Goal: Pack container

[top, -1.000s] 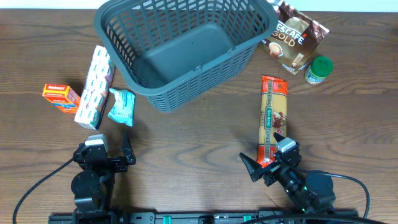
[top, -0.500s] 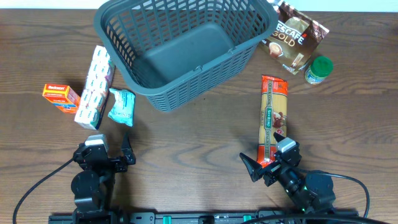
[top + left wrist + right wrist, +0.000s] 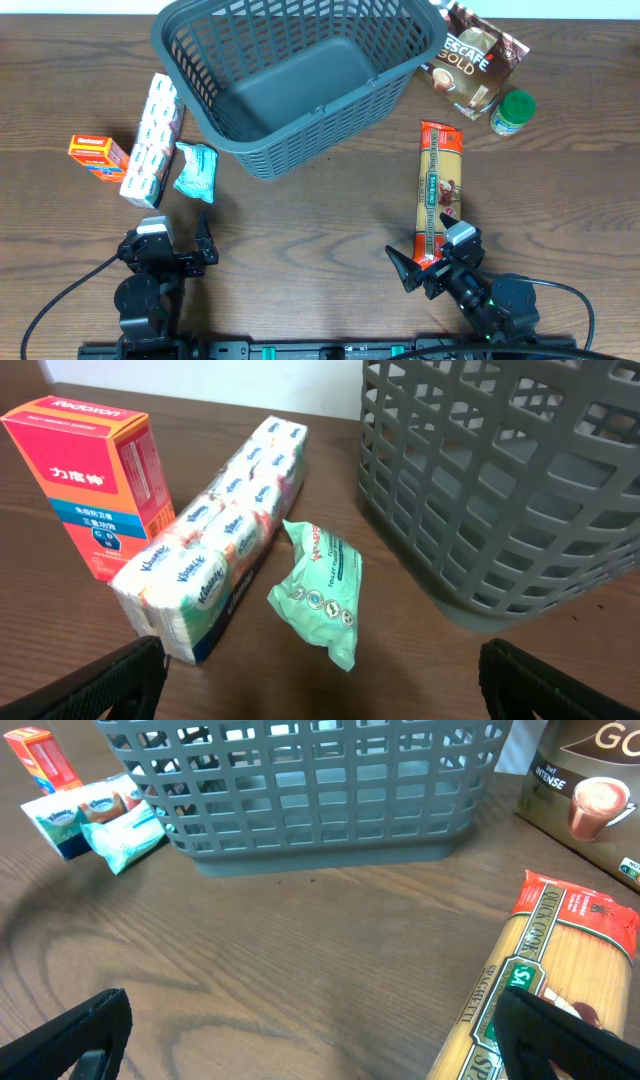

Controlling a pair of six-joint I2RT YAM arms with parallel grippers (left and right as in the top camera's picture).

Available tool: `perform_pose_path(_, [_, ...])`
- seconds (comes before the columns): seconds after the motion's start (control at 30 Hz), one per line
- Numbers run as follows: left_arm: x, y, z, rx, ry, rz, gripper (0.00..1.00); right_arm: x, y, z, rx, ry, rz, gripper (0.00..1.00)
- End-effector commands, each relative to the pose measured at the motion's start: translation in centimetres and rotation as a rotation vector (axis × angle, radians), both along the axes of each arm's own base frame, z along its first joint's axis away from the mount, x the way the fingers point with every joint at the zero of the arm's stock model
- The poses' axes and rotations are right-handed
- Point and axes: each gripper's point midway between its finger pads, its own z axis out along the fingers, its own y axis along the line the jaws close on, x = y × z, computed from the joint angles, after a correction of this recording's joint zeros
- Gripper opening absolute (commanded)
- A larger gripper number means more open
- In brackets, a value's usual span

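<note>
One empty container [image 3: 310,140], left fingers [image 3: 115,682] spread, right fingers [image 3: 85,1038] spread.

- Across the top, slotted grey wall of the container [image 3: 320,790], standing on the wooden table [image 3: 280,960].
- At lower right, a spaghetti pack [image 3: 530,990] lying flat, red end toward the container.
- At upper right, a brown coffee bag [image 3: 590,790].
- At far left, an orange box [image 3: 42,758], a tissue pack [image 3: 65,820] and a green packet [image 3: 125,832] close together.
- In the bottom corners, dark fingers [image 3: 80,1040] of the right gripper [image 3: 320,1050], spread wide, holding nothing.
</note>
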Motion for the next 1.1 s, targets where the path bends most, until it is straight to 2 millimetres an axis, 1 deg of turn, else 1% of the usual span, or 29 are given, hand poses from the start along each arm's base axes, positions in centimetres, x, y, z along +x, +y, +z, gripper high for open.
perform_pose_path(0.0, [0.0, 0.2, -1.1, 0.012, 0.023, 0.006, 0.98, 0.0, 0.0, -0.5, 0.007, 0.010, -0.001, 0.99])
perform_pose_path(0.6, [0.0, 0.2, -1.1, 0.012, 0.023, 0.006, 0.98, 0.0, 0.1, -0.4, 0.011, 0.011, 0.000, 0.99])
perform_pose_path(0.67, [0.0, 0.2, -1.1, 0.012, 0.023, 0.006, 0.98, 0.0, 0.1, -0.5, 0.085, 0.060, -0.023, 0.99])
perform_pose_path(0.8, [0.0, 0.2, -1.1, 0.012, 0.023, 0.006, 0.98, -0.4, 0.7, -0.5, 0.491, 0.344, -0.126, 0.99])
perform_pose_path(0.87, [0.0, 0.2, -1.1, 0.012, 0.023, 0.006, 0.98, -0.9, 1.3, -0.4, 0.606, 0.437, -0.126, 0.99])
perform_pose_path(0.9, [0.0, 0.2, -1.1, 0.012, 0.023, 0.006, 0.98, -0.9, 1.4, -0.4, 0.640, 0.465, -0.132, 0.99])
perform_pose_path(0.97, [0.0, 0.2, -1.1, 0.012, 0.023, 0.006, 0.98, -0.9, 1.4, -0.4, 0.654, 0.474, -0.137, 0.99])
perform_pose_path(1.07, [0.0, 0.2, -1.1, 0.012, 0.023, 0.006, 0.98, -1.7, 2.4, -0.1, 0.669, 0.511, -0.065, 0.99])
